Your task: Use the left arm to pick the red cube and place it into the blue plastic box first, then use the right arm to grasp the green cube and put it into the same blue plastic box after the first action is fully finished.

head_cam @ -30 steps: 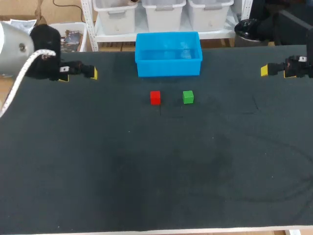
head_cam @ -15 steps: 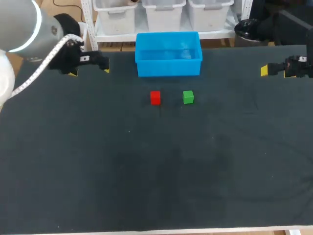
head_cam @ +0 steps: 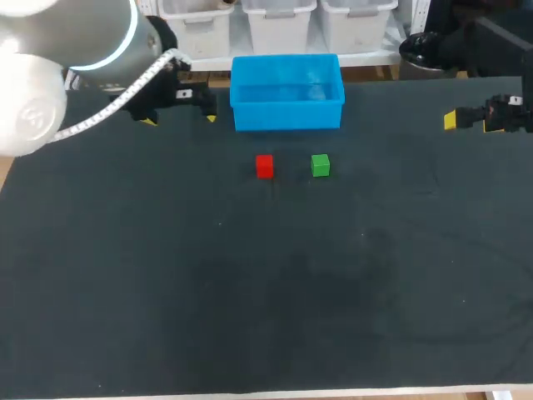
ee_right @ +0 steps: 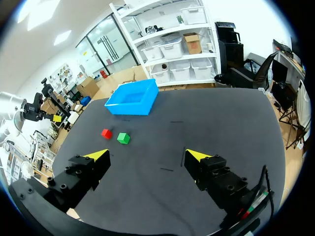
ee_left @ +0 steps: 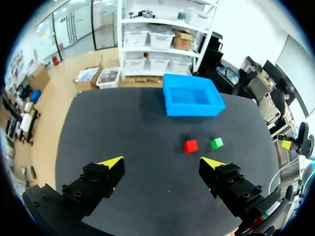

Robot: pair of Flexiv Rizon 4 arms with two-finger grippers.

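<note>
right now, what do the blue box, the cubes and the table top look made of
Box: likely plastic, smooth, with soft glare on its walls. Red cube and green cube: flat matte colour, maybe painted wood or foam; cannot tell. Table: dark dull cover, probably felt or cloth, no shine.

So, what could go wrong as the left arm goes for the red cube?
The small red cube sits close beside the small green cube, so the wide-open left end effector might nudge the green one when closing in. That end effector also hangs near one end wall of the open blue plastic box, so its path could clip the box.
</note>
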